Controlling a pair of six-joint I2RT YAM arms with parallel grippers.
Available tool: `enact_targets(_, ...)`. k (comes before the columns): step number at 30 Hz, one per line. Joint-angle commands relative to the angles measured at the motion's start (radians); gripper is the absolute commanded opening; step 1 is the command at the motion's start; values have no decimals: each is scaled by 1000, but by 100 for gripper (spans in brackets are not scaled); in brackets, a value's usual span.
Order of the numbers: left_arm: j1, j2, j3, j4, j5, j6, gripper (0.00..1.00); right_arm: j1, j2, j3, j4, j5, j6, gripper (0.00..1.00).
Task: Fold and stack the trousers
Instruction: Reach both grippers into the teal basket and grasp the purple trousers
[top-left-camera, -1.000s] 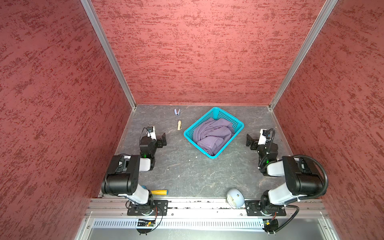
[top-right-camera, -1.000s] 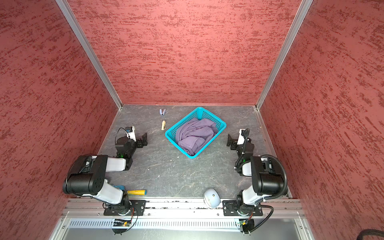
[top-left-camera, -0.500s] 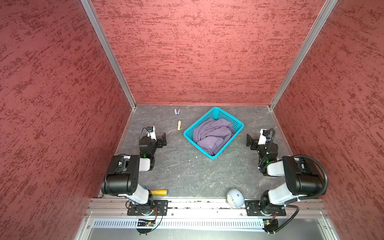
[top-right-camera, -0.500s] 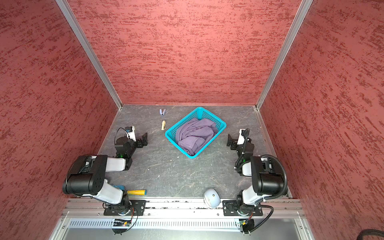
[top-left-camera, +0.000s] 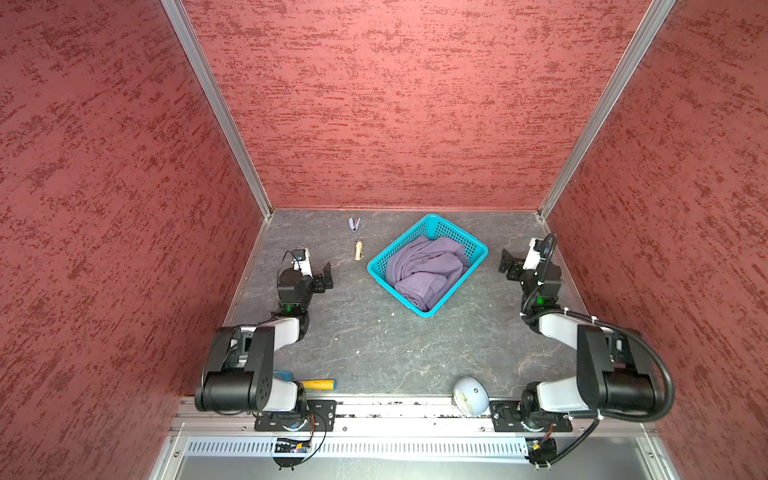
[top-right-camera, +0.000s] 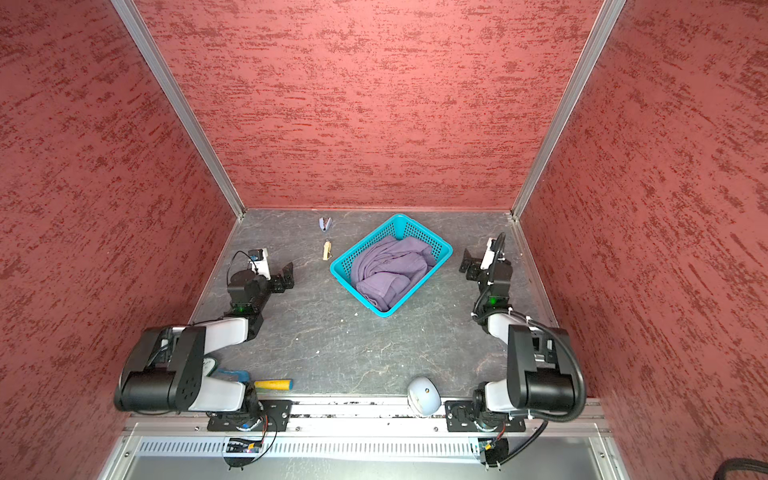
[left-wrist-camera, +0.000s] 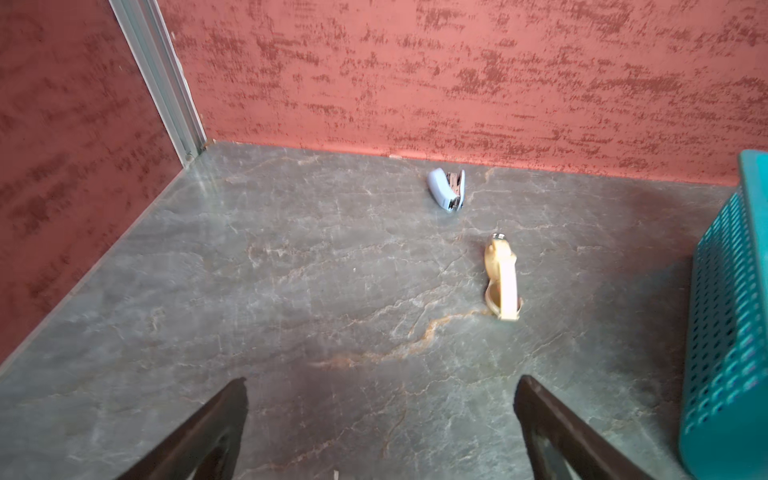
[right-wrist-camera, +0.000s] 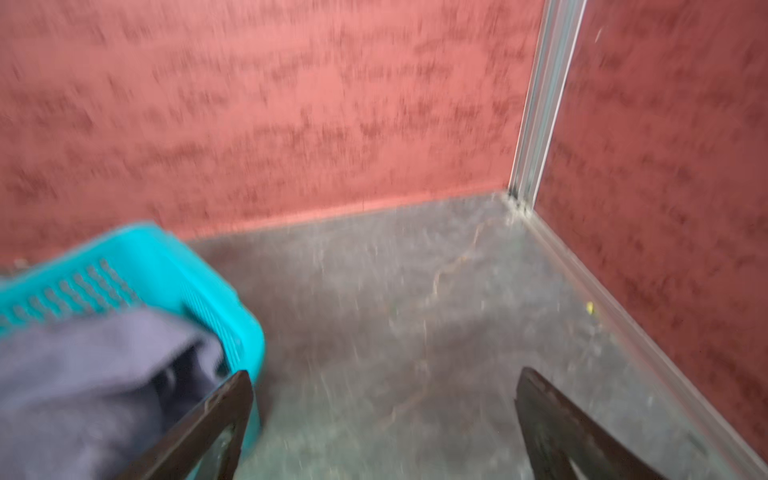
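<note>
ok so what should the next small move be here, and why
Probably swing the right claw over the teal perforated plastic basket and down onto the crumpled lavender-grey cloth trousers. They lie bunched inside it, unfolded; both claws are open and empty, and the right one sits closer to the basket than the left claw.
</note>
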Motion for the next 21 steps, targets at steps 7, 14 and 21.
enact_targets(7,-171,-294,230,-544,-378,-240,99,288,-227,121,-488,377,57,99)
enact_targets(14,-80,-369,373,-867,-193,-560,99,383,-75,382,-857,197,198,99)
enact_targets(21,-112,-137,586,-1092,92,-561,94,597,237,653,-1031,83,207,99)
